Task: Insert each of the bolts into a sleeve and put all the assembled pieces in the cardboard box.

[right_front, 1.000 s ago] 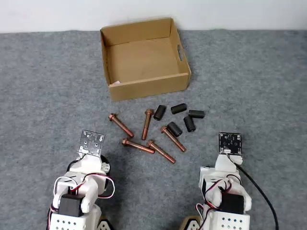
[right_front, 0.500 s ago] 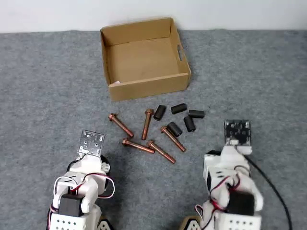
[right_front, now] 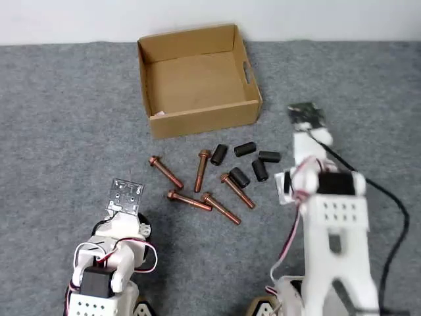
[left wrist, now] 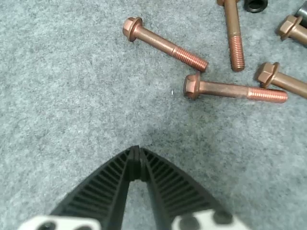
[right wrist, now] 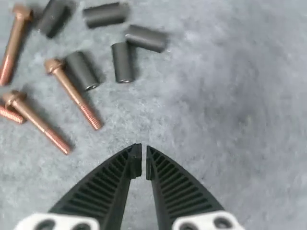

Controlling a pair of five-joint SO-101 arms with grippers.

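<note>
Several copper bolts (right_front: 220, 208) lie loose on the grey mat in front of the open cardboard box (right_front: 152, 108), which has nothing in it. Several black sleeves (right_front: 245, 149) lie just right of the bolts, one (right_front: 239, 176) touching a bolt's head. My left gripper (left wrist: 135, 152) is shut and holds nothing, low over the mat a short way from the nearest bolt (left wrist: 235, 90). My right gripper (right wrist: 142, 152) is shut with nothing in it. It hangs above bare mat, with the sleeves (right wrist: 123, 62) and bolts (right wrist: 72, 93) ahead of it.
The left arm (right_front: 115, 250) sits folded at the near left. The right arm (right_front: 329, 197) stands raised, right of the sleeves, its cable (right_front: 395, 243) trailing off to the right. A pale wall edge runs behind the box.
The right arm has lifted from its folded pose and stretched forward, to the right of the sleeves. The left arm, bolts and sleeves have not moved.
</note>
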